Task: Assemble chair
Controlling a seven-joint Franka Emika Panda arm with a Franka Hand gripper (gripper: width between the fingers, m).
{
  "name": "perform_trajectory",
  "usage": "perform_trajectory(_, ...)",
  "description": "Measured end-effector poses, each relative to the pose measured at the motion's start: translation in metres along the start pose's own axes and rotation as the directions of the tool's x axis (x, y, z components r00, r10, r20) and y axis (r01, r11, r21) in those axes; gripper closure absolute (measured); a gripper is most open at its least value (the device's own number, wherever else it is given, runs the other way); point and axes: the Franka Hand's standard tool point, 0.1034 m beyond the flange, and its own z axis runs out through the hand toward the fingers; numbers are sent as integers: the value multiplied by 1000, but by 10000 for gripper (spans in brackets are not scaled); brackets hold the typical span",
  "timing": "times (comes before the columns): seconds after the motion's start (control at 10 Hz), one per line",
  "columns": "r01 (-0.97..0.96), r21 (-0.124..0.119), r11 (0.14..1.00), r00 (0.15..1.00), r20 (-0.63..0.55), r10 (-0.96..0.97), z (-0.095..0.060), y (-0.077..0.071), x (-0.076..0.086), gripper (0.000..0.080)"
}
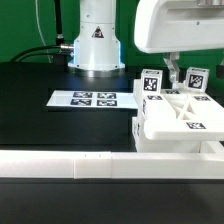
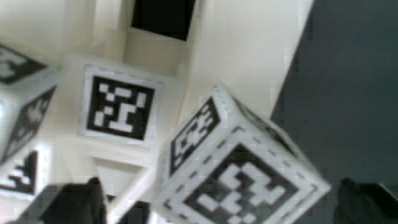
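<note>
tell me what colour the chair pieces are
White, with black-and-white square tags on them; the chair pieces show best in the exterior view.

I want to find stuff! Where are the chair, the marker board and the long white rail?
chair (image 1: 172, 128): exterior view, top of its white body.
marker board (image 1: 84, 99): exterior view, middle among its tags.
rail (image 1: 70, 165): exterior view, its top face.

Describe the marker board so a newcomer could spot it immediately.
Start at the robot's round white base at the back of the black table. Just in front of it lies the marker board, a thin flat white strip. Unlike the blocky chair parts, it lies flat, carrying only tags.
</note>
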Motion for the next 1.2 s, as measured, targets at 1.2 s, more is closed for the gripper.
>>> perform_trajectory(1.2,590,-53,806,807,66,-587,2,4,-3,276)
